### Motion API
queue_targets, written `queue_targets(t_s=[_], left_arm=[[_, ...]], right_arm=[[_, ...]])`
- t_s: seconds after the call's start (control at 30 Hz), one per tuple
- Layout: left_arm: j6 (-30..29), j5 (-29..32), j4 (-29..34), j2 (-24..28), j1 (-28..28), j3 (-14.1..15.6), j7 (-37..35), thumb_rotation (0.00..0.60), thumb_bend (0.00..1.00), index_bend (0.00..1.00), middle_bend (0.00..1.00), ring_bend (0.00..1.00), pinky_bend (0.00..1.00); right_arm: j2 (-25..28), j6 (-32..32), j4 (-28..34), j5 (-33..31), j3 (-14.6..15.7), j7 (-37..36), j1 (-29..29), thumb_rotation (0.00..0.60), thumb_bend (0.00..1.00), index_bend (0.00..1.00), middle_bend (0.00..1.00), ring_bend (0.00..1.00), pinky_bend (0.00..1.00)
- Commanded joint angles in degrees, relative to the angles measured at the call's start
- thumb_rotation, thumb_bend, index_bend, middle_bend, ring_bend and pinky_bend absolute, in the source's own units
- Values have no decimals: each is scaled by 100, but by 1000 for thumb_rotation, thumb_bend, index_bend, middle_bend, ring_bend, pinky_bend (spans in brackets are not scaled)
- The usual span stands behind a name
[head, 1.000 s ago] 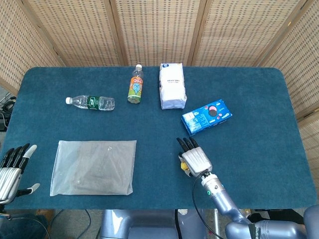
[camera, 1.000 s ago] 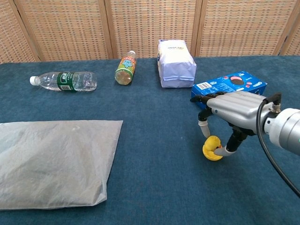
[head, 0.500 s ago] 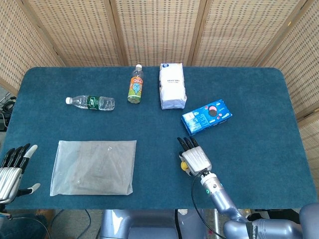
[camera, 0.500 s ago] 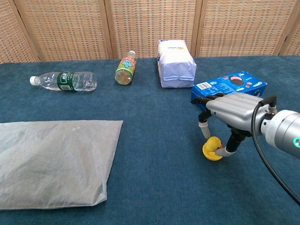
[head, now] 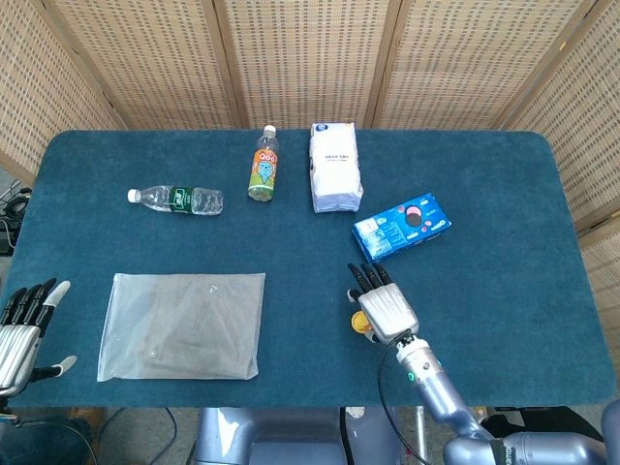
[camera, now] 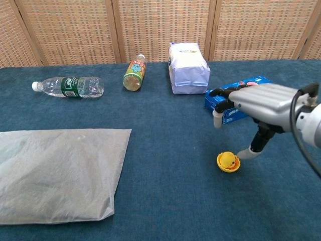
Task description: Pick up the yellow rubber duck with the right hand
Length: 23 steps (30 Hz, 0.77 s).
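Since the earlier frames the right hand (camera: 261,103) had risen off the duck (camera: 228,161); before, its fingers straddled the toy, and now it hovered above and slightly right of it, fingers spread and holding nothing. One pale thumb tip (camera: 246,153) sat just beside the duck's right edge; whether they touched could not be told. The duck, small, rounded, glossy yellow with an orange beak, rested on the tabletop (camera: 165,201), which was covered in dark teal, felt-like cloth. In the head view the duck (head: 360,325) was mostly visible, just left of the silver, ribbed back of the right hand (head: 386,310).

The left hand (head: 21,334) rested at the near left corner, dark fingers apart, grasping nothing.

A flat, frosted translucent plastic bag (camera: 55,170) lay near left. Along the far side lay a clear water bottle (camera: 70,86) with a green label and white cap, on its side; a juice bottle (camera: 134,73) with an orange label showing a cartoon face, also on its side; and a white soft-sided pack (camera: 188,68) with small dark print too fine to read. A blue cardboard box (head: 402,226) with pink and white graphics lay behind the right hand. Woven cane screens (camera: 160,27) stood behind the tabletop.
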State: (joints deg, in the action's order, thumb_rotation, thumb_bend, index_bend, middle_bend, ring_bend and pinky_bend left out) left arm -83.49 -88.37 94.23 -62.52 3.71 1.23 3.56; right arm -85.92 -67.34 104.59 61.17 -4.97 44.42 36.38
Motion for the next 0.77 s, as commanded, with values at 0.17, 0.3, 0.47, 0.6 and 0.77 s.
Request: queue_targets(t_s=[0.17,0.3,0.47,0.6,0.77], left_arm=[[-55,-10,-19,26,-21,-7,-65,600,24,0,0,0,0],[-85,-38,-19,45,-32,1,-86,600,25,0,0,0,0],[-139,-67,-15,51,-55,6,-93,600,26,0,0,0,0],[-207,-94,-15,57,-79,0,-129,600,27,0,0,0,0],[-282,-145,-1,73,-108,6,-162,600,24,0,0,0,0]], right_arm=[[958,-752,229,1256,214,-1387,-649,600,0,16,0,0,0],[1147,-1144,-192,1749,338,-2393,-1014,600,0,0,0,0,0],[1241,-1468,-802,2105,520,-3240,-1395,600,0,0,0,0,0],[1185,-1670,-1281,2276,688,-3605,-1698,600,0,0,0,0,0],[1148,-1796,-1536,2337,691,-3698,-1895,600,0,0,0,0,0]])
